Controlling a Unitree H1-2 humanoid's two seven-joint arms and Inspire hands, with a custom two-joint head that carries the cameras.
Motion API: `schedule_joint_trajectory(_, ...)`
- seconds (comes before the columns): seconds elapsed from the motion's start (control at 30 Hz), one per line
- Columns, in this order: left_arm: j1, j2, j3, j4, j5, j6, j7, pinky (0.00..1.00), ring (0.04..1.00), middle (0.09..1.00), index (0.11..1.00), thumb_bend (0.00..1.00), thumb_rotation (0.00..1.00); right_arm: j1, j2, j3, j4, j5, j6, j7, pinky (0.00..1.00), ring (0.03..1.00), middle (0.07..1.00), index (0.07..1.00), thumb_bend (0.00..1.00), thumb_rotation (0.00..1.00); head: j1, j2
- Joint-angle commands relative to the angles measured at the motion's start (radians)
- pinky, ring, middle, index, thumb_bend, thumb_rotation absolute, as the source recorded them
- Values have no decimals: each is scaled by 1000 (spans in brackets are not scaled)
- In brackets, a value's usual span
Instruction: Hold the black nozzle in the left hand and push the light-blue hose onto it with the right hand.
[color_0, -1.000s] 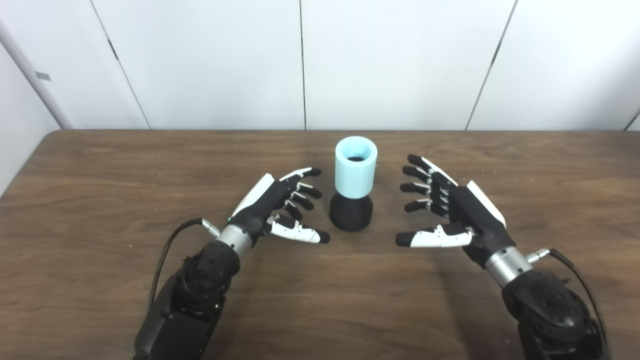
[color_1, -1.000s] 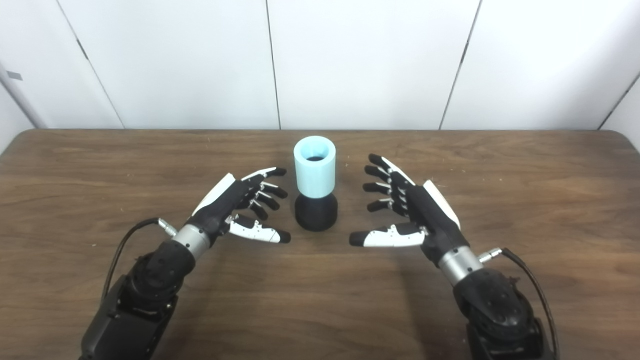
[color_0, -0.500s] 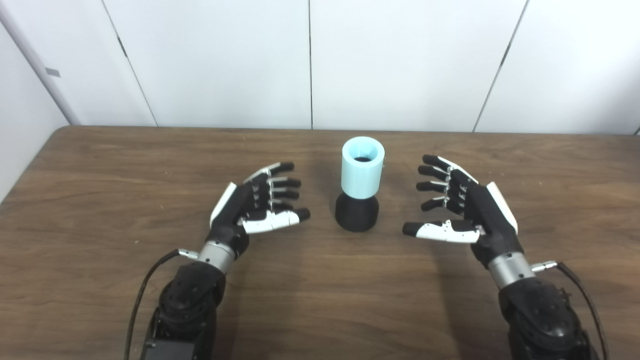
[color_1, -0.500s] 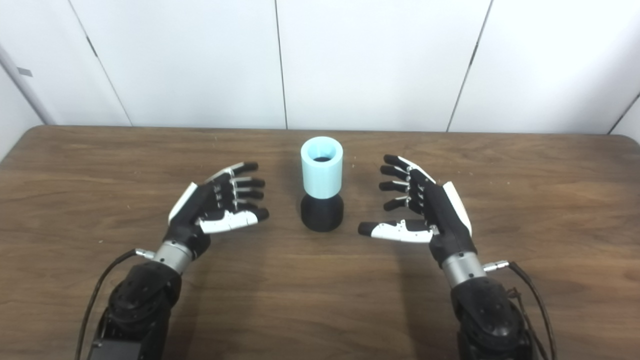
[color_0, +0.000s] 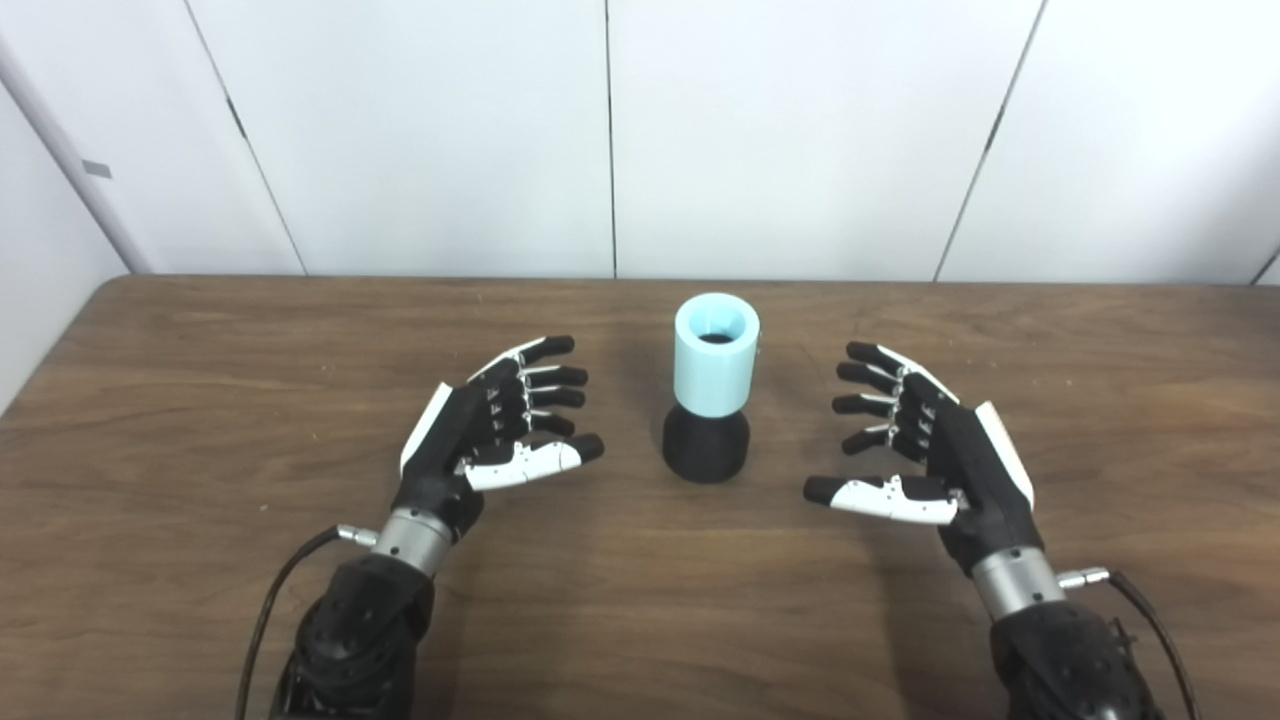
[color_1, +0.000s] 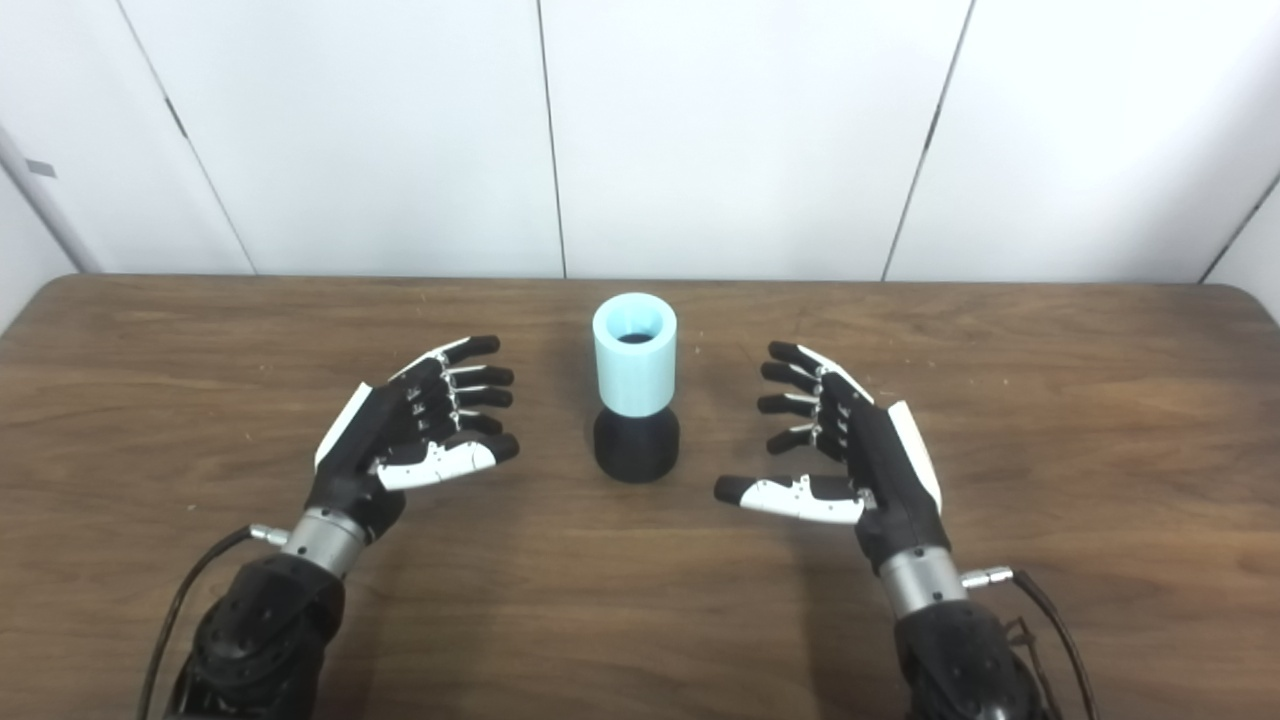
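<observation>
On the wood-grain table (color_0: 200, 400), cylindrical light-blue hose (color_0: 715, 355) caps rounded black nozzle (color_0: 705, 448).

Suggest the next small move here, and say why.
Probably none beyond easing both arms back. The light-blue hose already sits upright on the black nozzle, which stands on the table. The left hand and right hand are open, apart from it.
</observation>
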Motion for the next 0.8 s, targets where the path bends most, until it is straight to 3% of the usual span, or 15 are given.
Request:
schedule_joint_trajectory(0.0, -23, 10, -4, 0, 11, -51, 9, 547, 684, 699, 718, 755, 80, -10, 6, -1, -25, 13, -41, -10, 547, 726, 807, 831, 807, 112, -2, -9)
schedule_joint_trajectory(0.37, -9, 27, -19, 29, 33, -89, 13, 554, 691, 705, 720, 765, 118, 4, 18, 1, 9, 23, -96, -20, 569, 728, 813, 832, 818, 120, -33, -73)
schedule_joint_trajectory(0.77, -7, 30, -13, 61, 4, -135, 9, 534, 695, 709, 722, 756, 103, 7, 18, 16, 34, 11, -126, -22, 578, 731, 814, 832, 816, 114, -38, -81)
